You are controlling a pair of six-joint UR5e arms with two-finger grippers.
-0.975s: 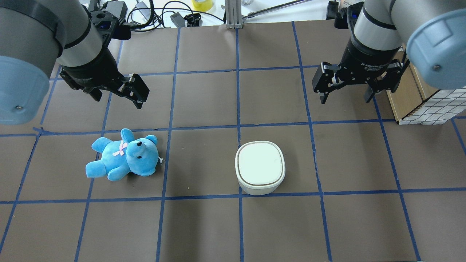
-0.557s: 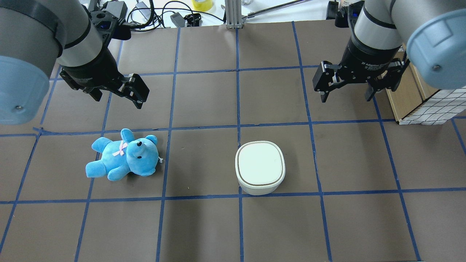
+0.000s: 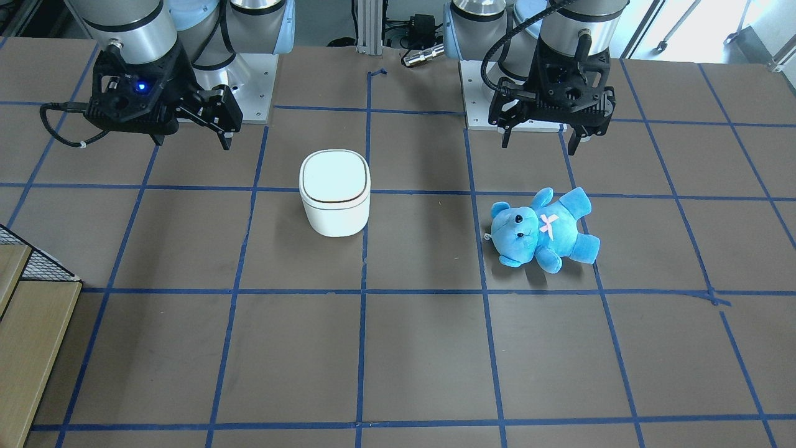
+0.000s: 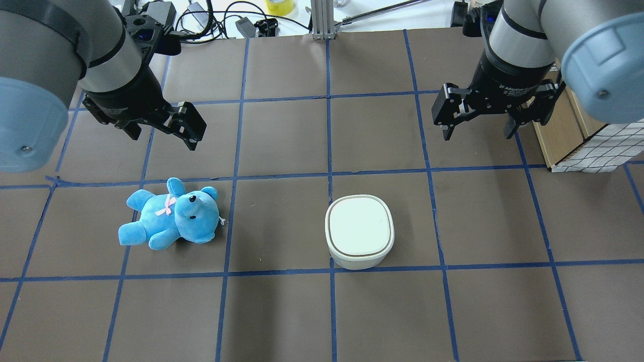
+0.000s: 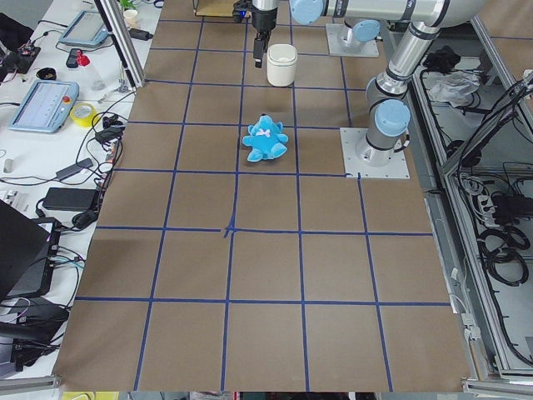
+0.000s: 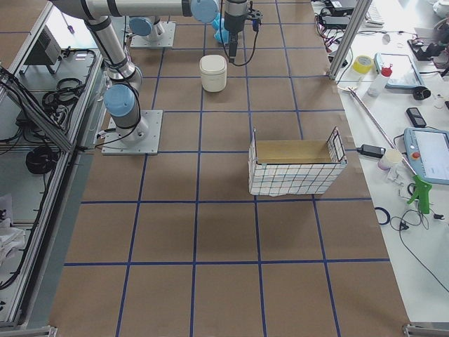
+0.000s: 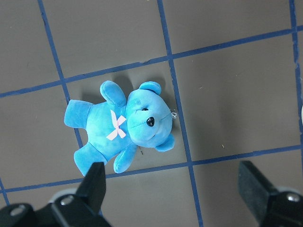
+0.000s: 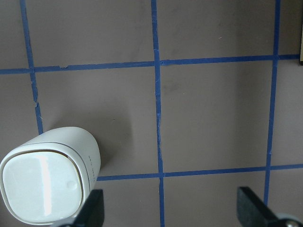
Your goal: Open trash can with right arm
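The white trash can (image 4: 359, 229) stands upright near the table's middle with its flat lid shut. It also shows in the front-facing view (image 3: 334, 180) and at the lower left of the right wrist view (image 8: 42, 187). My right gripper (image 4: 478, 131), with a blue light on it in the front-facing view (image 3: 189, 138), hangs open and empty above the table. It is beyond the can and to its right, well apart from it. My left gripper (image 4: 164, 140) is open and empty, hovering above the blue teddy bear (image 4: 171, 216).
The teddy bear (image 7: 123, 127) lies on its back left of the can. A wood box with a wire-mesh wall (image 4: 578, 130) stands on the table's right part, close to my right arm. Cables and tools lie beyond the far edge.
My right gripper has not moved. The can, the bear and my left arm have not moved.
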